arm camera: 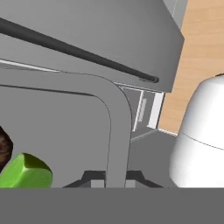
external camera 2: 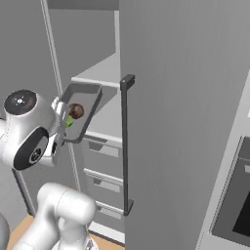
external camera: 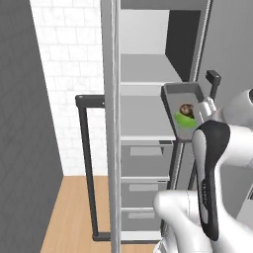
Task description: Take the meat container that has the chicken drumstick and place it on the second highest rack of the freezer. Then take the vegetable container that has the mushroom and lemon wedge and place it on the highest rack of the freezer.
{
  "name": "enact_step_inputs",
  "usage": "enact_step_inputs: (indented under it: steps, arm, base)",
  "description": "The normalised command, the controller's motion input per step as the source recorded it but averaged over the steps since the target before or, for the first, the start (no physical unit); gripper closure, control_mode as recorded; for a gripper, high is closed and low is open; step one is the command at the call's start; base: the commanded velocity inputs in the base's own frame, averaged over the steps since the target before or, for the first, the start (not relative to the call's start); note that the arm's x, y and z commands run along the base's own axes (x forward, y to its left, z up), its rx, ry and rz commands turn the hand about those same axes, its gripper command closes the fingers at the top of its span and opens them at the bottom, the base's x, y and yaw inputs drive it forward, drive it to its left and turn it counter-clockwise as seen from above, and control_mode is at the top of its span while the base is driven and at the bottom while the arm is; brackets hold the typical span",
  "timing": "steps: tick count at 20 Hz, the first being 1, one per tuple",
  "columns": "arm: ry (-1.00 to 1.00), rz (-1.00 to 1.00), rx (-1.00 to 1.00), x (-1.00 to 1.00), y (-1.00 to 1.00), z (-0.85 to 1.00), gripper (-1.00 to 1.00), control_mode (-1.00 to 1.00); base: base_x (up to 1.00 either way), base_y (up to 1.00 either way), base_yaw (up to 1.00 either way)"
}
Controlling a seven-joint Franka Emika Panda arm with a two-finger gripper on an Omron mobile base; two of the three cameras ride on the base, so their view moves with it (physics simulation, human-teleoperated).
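Note:
My gripper (external camera: 204, 107) is shut on the near rim of the vegetable container (external camera: 169, 105), a shallow grey tray. It hangs steeply tilted at the right side of the open freezer (external camera: 143, 74), in front of its light-grey racks. Inside lie the brown mushroom (external camera: 186, 108) and the green lemon wedge (external camera: 183, 119). From the right, the vegetable container (external camera 2: 87, 90) shows the mushroom (external camera 2: 75, 111) above the lemon wedge (external camera 2: 70, 120), with the gripper (external camera 2: 60, 116) at its left edge. In the hand view the fingertips (arm camera: 89, 178) flank the tray rim (arm camera: 118, 127), lemon wedge (arm camera: 25, 172) at lower left. The meat container and chicken drumstick are out of view.
The freezer's open door stands to the left with its long dark handle (external camera: 87, 163). A closed grey door with a dark bar handle (external camera 2: 126, 146) rises just right of the tray. Drawers (external camera: 146, 190) sit below the racks. An oven column (external camera 2: 239, 210) is at far right.

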Motion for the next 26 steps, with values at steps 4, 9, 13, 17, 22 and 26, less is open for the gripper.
enact_step_inputs:
  steps: [4,9,13,17,22,26]
  arm:
    - [0.12,0.00,0.00,0.75,0.18,0.76,1.00,-1.00]
    - [0.04,0.00,0.00,0.83,0.06,0.46,1.00,-1.00]
    - [-0.06,-0.07,0.00,0.68,0.00,0.06,1.00,-1.00]
    - [-0.04,-0.09,0.00,0.71,0.00,0.00,1.00,-1.00]
    - [-0.12,-0.08,0.00,0.74,0.00,0.00,1.00,-1.00]
    - [-0.02,-0.07,0.00,0.81,-0.02,0.05,1.00,-1.00]
  base:
    - [0.00,0.00,0.00]
    - [0.00,0.00,0.00]
    - [0.00,0.00,0.00]
    - [0.00,0.00,0.00]
    - [0.00,0.00,0.00]
    - [0.00,0.00,0.00]
